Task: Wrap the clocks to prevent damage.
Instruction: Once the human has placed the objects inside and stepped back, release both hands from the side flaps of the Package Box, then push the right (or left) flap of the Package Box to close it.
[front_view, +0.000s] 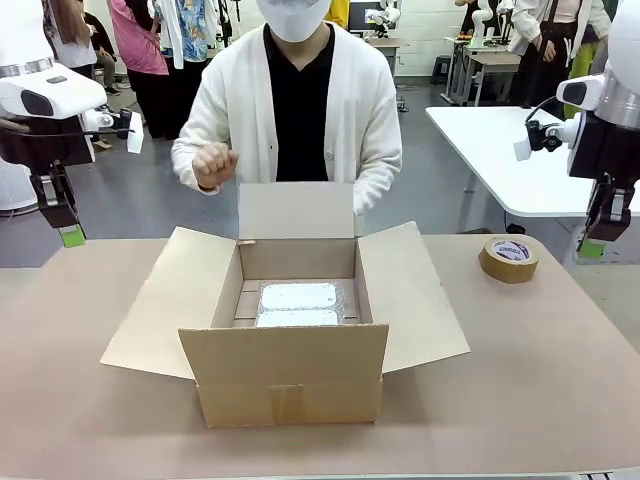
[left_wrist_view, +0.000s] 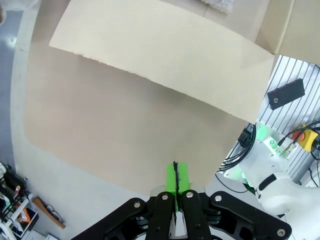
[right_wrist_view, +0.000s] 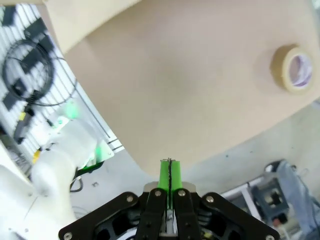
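The clocks lie as flat silvery-white wrapped bundles on the floor of the open brown cardboard box in the middle of the table. A crinkly corner of wrap peeks over the box flap in the left wrist view. My left gripper hangs shut and empty above the table's left edge, well away from the box; its green pads are pressed together. My right gripper hangs shut and empty off the far right edge, its pads also closed.
A brown tape roll lies on the table right of the box, also in the right wrist view. A person in a white cardigan stands behind the box with one fist raised. The box's four flaps are spread open.
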